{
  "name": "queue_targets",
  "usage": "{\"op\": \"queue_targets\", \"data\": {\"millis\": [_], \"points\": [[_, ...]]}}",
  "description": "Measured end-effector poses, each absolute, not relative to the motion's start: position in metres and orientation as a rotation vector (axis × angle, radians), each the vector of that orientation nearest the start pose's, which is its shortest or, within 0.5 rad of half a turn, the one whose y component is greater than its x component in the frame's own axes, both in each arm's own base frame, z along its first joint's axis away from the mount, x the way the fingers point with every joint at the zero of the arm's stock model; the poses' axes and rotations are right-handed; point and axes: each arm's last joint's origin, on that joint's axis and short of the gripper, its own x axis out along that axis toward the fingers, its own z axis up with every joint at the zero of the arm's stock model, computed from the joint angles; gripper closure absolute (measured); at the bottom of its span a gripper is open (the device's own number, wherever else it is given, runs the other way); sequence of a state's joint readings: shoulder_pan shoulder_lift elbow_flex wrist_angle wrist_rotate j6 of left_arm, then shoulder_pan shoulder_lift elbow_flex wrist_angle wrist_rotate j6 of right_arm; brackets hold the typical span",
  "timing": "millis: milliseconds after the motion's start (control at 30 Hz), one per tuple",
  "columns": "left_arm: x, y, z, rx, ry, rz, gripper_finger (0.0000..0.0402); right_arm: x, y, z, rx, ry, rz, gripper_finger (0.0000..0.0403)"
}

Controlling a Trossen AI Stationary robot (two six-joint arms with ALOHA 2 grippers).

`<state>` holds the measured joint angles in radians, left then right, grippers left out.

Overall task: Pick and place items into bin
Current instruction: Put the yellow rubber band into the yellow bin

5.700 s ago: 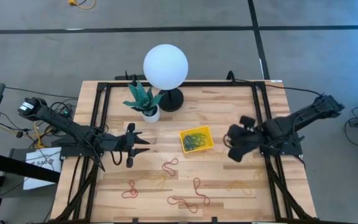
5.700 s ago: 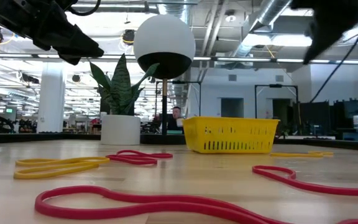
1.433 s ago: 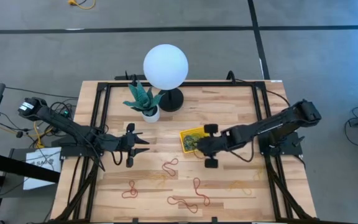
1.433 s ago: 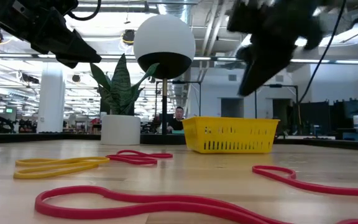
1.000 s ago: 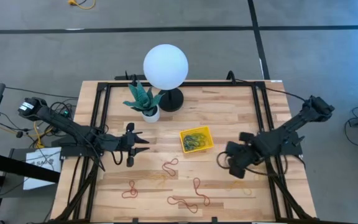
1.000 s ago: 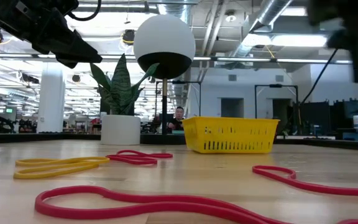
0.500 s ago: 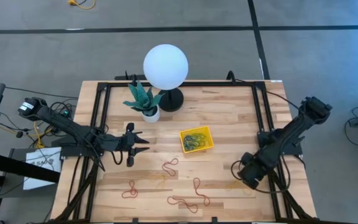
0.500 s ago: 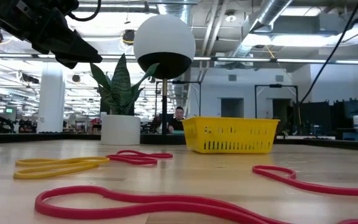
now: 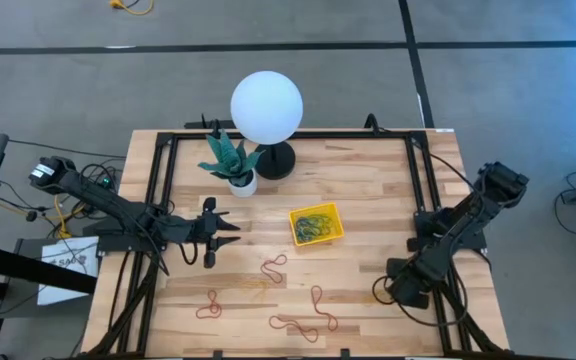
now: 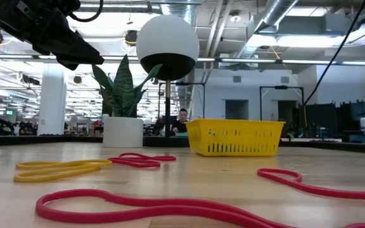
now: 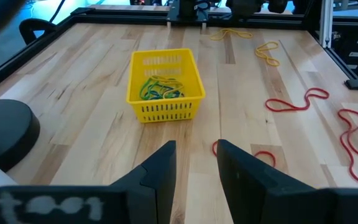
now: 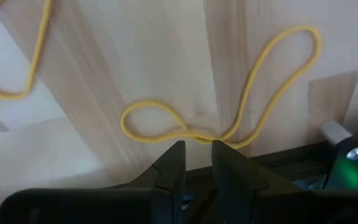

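The yellow bin sits mid-table with green and yellow bands lying in it; it also shows in the left wrist view and the low view. Red bands and a pale yellow one lie flat on the wood near the table's near edge. My right gripper hangs low by the near right corner, open by a narrow gap, tips just above the pinched middle of a yellow band. My left gripper waits left of the bin, open.
A white plant pot and a globe lamp stand at the far side. A black frame rail runs along the table's right side, close to my right arm. A second yellow band lies beside the first.
My right gripper has swung from the bin's right side toward the table's near right corner and dropped low over the yellow bands, leaving the low view. A yellow band that lay right of the bin is gone from there; the other bands and the bin have stayed put.
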<state>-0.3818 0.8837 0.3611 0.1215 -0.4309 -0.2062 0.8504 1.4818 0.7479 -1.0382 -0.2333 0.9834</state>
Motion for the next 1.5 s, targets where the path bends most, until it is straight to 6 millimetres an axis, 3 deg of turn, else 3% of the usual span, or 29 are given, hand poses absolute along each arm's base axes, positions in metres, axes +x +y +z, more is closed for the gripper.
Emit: {"op": "queue_targets", "data": {"millis": [300,833,1033,1267,1500], "points": [[0.173,-0.056,0.201,-0.051,0.361,0.087,0.0296,0.119,0.160,0.144,0.070,1.861,-0.079,0.0331],[0.173,-0.056,0.201,-0.067,0.356,0.108,0.0296,0.107,0.149,0.123,0.033,1.852,-0.084,0.0333],[0.173,-0.056,0.201,-0.066,0.355,0.114,0.0296,0.111,0.152,0.130,0.039,1.808,-0.061,0.0383],[0.173,-0.056,0.201,-0.065,0.355,0.116,0.0296,0.124,0.156,0.151,0.027,1.480,-0.088,0.0400],[0.173,-0.056,0.201,-0.057,0.355,0.116,0.0296,0.144,0.161,0.202,-0.057,0.989,-0.116,0.0401]]}}
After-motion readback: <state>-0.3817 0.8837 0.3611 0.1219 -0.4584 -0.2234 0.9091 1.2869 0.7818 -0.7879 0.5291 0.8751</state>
